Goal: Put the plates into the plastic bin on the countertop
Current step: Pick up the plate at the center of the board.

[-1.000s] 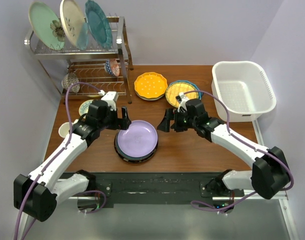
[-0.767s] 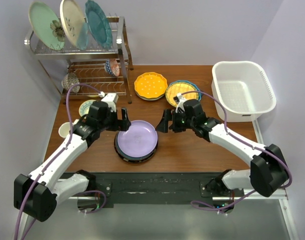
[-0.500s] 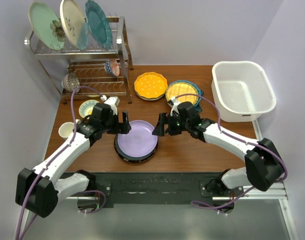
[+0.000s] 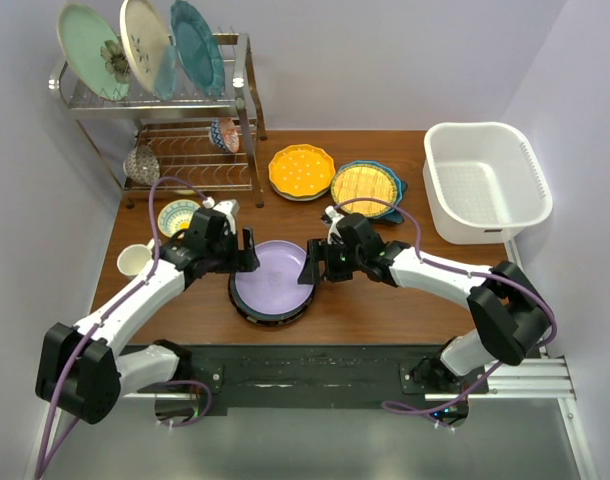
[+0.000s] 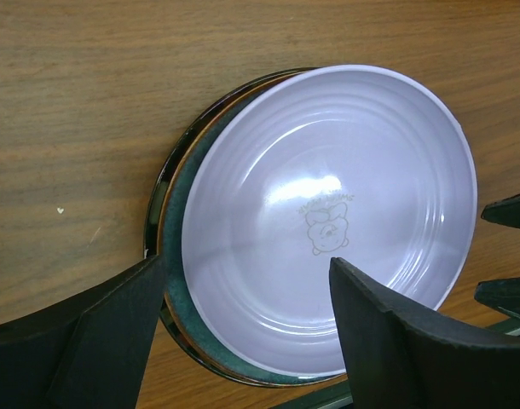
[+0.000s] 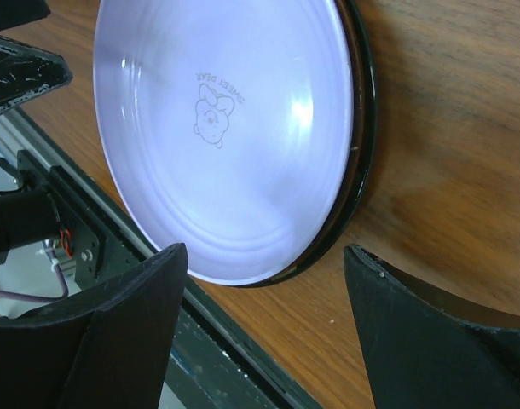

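L gripper (image 4: 243, 252) and R gripper (image 4: 310, 262) are at opposite edges of lilac plate (image 4: 275, 278), both w/ fingers apart. It lies on dark plate (image 4: 241, 306).

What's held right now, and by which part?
Nothing is held. The left gripper and right gripper sit at opposite edges of the lilac plate, jaws open, not clamped on its rim.

Mock kitchen corner inside robot lab. Wooden bench (image 4: 385, 310), chrome dish rack (image 4: 200, 165) with upright plates (image 4: 145, 45) and white plastic bin (image 4: 482, 128) give kitchen look. Left arm (image 4: 135, 300) and right arm (image 4: 435, 272) on black rail (image 4: 305, 375), plain bare walls (image 4: 385, 60) show test setup.
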{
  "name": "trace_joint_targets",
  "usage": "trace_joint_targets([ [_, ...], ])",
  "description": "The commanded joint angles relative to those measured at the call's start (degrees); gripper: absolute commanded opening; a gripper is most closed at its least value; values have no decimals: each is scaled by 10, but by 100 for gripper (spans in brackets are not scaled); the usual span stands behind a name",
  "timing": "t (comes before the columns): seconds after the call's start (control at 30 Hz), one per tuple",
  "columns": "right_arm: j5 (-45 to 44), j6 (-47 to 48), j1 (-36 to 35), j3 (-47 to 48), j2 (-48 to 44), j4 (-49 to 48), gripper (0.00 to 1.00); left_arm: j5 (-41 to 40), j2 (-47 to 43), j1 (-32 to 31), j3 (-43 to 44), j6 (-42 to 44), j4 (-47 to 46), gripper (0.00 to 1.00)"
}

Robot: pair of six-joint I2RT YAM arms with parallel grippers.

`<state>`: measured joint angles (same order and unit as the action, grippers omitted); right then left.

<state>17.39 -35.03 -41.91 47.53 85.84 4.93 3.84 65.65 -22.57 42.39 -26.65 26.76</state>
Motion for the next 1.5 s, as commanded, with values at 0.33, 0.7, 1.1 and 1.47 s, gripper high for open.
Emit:
trace_joint_targets([
  [0.33, -29, 0, -1, 5, -1, -17, 76, 15, 37, 9, -10, -36, -8, 74],
  [0.7, -27, 1, -1, -2, 2, -30, 77, 40, 47, 9, -43, -47, -45, 73],
  [1.1, -40, 7, -2, -14, 8, -35, 77, 67, 53, 9, -59, -58, -74, 70],
  [1.47, -45, -9, -1, -37, 18, -69, 77, 81, 53, 9, -68, -60, -85, 70],
])
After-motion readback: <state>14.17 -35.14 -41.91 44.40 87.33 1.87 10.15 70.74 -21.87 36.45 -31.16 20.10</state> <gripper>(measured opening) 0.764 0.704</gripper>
